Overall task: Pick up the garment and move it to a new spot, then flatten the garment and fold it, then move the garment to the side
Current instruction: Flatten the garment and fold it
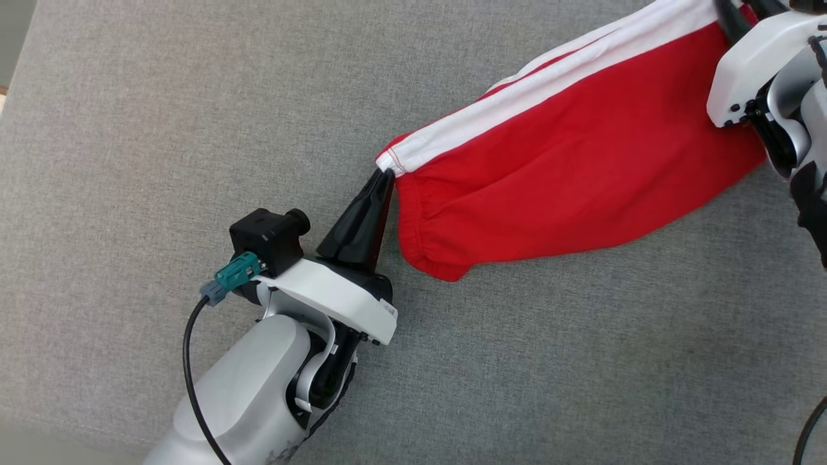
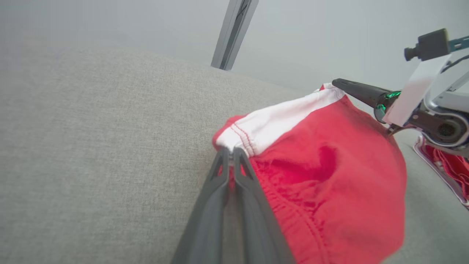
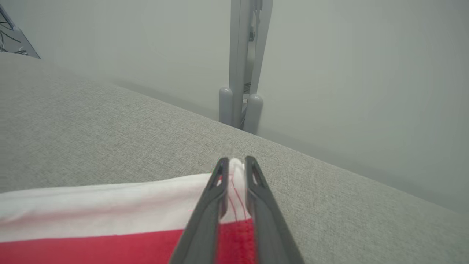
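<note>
A red garment (image 1: pixel 581 161) with a white side stripe lies stretched across the grey cloth surface (image 1: pixel 194 129). My left gripper (image 1: pixel 386 174) is shut on its left hem corner, where the white stripe ends; the left wrist view shows the closed fingertips (image 2: pixel 231 152) pinching that corner of the garment (image 2: pixel 329 176). My right gripper (image 1: pixel 727 16) holds the far right end at the top right. In the right wrist view its gripper (image 3: pixel 236 163) has the white edge of the garment (image 3: pixel 110 205) between its narrowly spaced fingers. The cloth sags a little between the two grips.
The surface's far edge runs just beyond the garment, with a grey metal post (image 3: pixel 243 73) standing behind it. Something red with a white rim (image 2: pixel 443 161) lies at the right edge of the left wrist view. A black cable (image 1: pixel 190 361) hangs from my left wrist.
</note>
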Available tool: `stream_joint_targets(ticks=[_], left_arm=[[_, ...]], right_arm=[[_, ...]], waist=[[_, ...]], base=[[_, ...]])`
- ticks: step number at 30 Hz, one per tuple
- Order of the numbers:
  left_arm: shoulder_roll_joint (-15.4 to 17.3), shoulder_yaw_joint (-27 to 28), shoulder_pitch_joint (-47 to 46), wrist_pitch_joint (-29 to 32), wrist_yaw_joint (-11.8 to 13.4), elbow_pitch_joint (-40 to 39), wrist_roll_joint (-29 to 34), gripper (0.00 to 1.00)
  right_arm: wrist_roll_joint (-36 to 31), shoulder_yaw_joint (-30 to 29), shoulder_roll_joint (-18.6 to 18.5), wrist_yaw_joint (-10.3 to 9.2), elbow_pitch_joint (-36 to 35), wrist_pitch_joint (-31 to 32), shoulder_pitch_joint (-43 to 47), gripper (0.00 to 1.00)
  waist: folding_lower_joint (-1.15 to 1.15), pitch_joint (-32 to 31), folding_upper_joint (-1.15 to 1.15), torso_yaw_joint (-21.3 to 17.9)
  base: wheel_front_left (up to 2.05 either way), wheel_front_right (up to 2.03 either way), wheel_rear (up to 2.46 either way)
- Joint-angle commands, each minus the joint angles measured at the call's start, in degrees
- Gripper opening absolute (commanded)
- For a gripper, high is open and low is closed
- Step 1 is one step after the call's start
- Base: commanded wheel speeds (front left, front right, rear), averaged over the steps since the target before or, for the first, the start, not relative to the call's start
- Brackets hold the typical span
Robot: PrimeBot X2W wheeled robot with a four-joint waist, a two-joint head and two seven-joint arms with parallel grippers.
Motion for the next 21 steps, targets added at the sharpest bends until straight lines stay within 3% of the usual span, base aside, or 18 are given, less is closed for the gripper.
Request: stream_joint_targets(ticks=[1, 2, 8, 15, 21], left_arm=[[0.1, 0.8, 0.4, -0.3, 0.4, 0.2, 1.3, 0.61], [-0.1, 1.5, 0.7, -0.3, 0.7, 0.1, 2.2, 1.00], [-0.5, 6.0, 4.3, -0.3, 2.9, -1.9, 10.3, 1.00], [-1.6, 13.7, 12.9, -0.2, 6.3, -6.6, 21.4, 1.00], [-3.4, 18.9, 21.0, -0.2, 6.2, -10.4, 27.0, 1.00]], right_arm=[[0.2, 0.3, 0.2, -0.04, 0.0, -1.4, -0.2, 1.00], [0.5, 0.3, 0.4, -0.04, -0.2, -2.2, 0.1, 1.00], [0.6, 0.7, 2.2, -0.04, -3.5, -4.4, 4.6, 1.00], [-2.0, -3.7, 3.5, -0.03, -14.5, -4.4, 14.4, 1.00], [-4.3, -8.2, 4.9, -0.03, -21.4, -4.4, 23.7, 1.00]], waist=[[0.00, -0.6, 0.00, -0.4], [0.00, -1.0, 0.00, -0.7], [0.00, -5.3, 0.00, -3.4], [0.00, -11.5, 0.00, -7.1], [0.00, -16.9, 0.00, -8.9]], base=[[0.00, 0.00, 0.00], [0.00, 0.00, 0.00], [0.00, 0.00, 0.00], [0.00, 0.00, 0.00], [0.00, 0.00, 0.00]])
